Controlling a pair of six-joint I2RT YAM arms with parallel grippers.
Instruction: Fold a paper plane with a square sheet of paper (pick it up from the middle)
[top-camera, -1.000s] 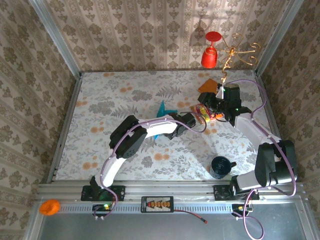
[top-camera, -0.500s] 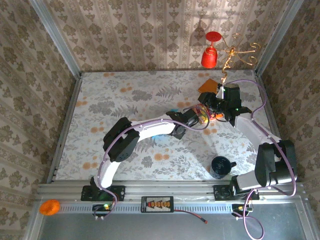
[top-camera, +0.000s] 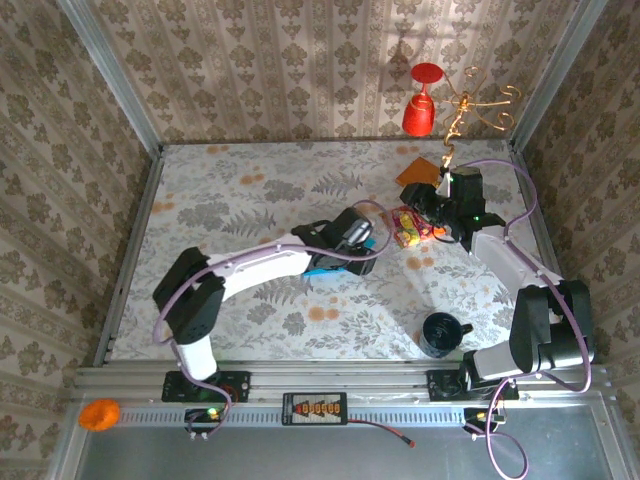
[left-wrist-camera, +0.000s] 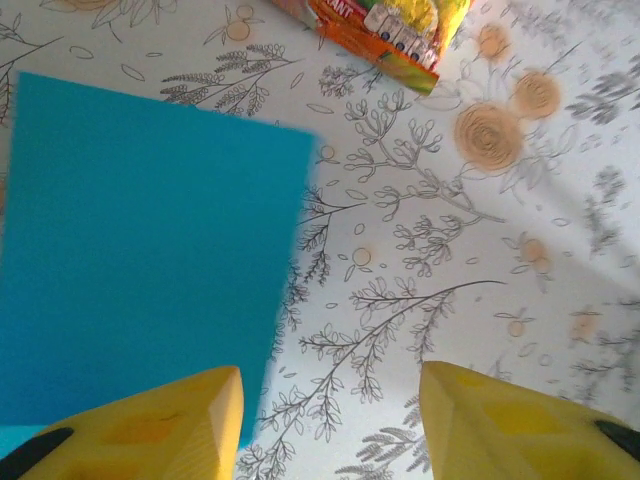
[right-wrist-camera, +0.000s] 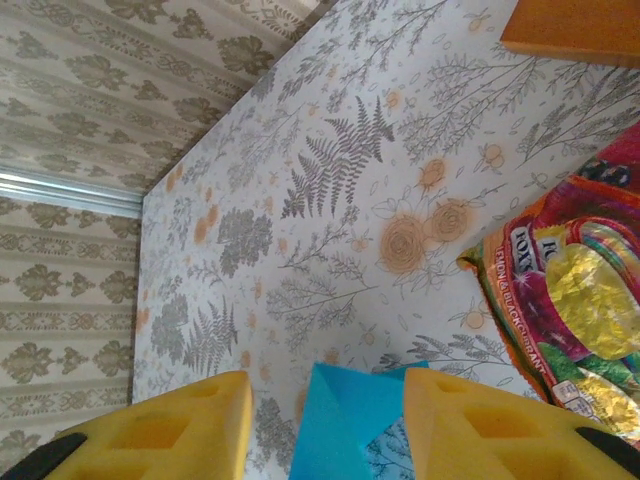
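Teal-blue square sheet of paper (left-wrist-camera: 150, 250) lies creased and partly raised on the floral table (left-wrist-camera: 480, 250) beneath the left gripper (left-wrist-camera: 328, 400), its jaws released and empty; the right gripper (right-wrist-camera: 328, 410) has nothing between its fingers, so most folding likely remains

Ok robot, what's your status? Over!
Left hand open at the creased, partly raised teal-blue paper sheet's edge. Right hand: nothing between its fingers. Red-and-yellow snack packet nearby, clear of the sheet.
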